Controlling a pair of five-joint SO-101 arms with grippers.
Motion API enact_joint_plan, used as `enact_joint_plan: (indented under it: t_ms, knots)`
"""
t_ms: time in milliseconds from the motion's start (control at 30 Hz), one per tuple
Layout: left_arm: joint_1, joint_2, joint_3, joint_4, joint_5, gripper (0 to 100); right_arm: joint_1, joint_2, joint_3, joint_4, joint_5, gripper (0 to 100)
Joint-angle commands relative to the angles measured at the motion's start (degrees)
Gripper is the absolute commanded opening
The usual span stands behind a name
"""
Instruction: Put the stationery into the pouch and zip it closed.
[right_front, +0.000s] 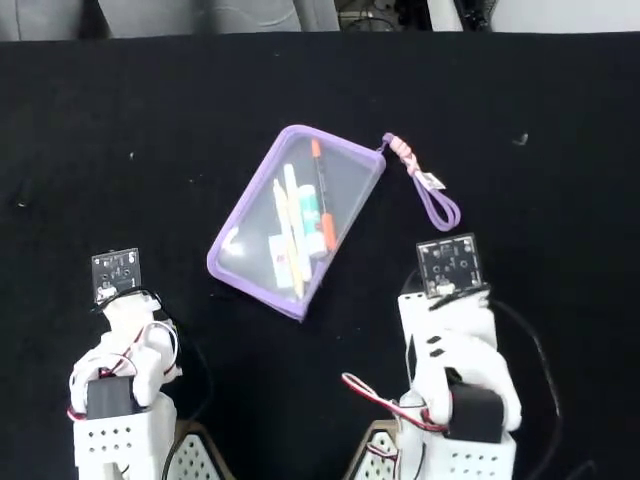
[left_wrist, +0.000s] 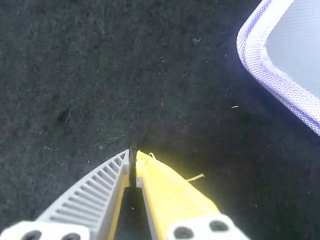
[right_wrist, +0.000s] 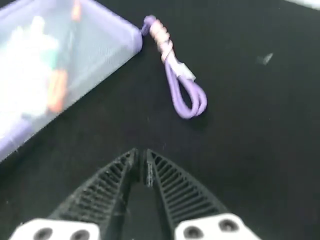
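Jaws of right gripper (right_wrist: 141, 165) together over black table (right_wrist: 260, 150). Purple pouch (right_wrist: 115, 30) holds blurred stationery (right_wrist: 55, 90), probably pens. Strap loop (right_wrist: 176, 82) attached at its corner.

Each wrist view's edge cuts off the pouch (right_wrist: 102, 47) — its stationery (right_wrist: 47, 65) a blur in the right one, out of sight in the left.

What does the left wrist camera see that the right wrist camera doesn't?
Left wrist view, not the right: the left arm's grey and yellow jaws, closed together and empty.

Right wrist view, not the left: the right arm's black jaws, also closed, the purple loop strap with pink cord, and the stationery inside the clear plastic pouch with purple fabric edging, an orange pen among it.

Both: that pouch, though the left wrist view catches just one corner of it, and the black cloth table.
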Motion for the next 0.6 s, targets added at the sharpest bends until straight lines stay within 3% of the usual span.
enact_joint_plan:
  t_ms: [0, 367, 567]
  knots:
    - [-0.5, -0.2, 1.5, 0.3, -0.3, 3, -0.3, -5.0, 3.9, -1.1, 0.4, 1.2]
    - [-0.5, -0.2, 1.5, 0.3, -0.2, 3, -0.2, -5.0, 13.8, -0.6, 0.4, 1.2]
    - [-0.5, -0.2, 1.5, 0.3, -0.2, 3, 6.2, -5.0, 13.8, -0.5, 0.4, 1.2]
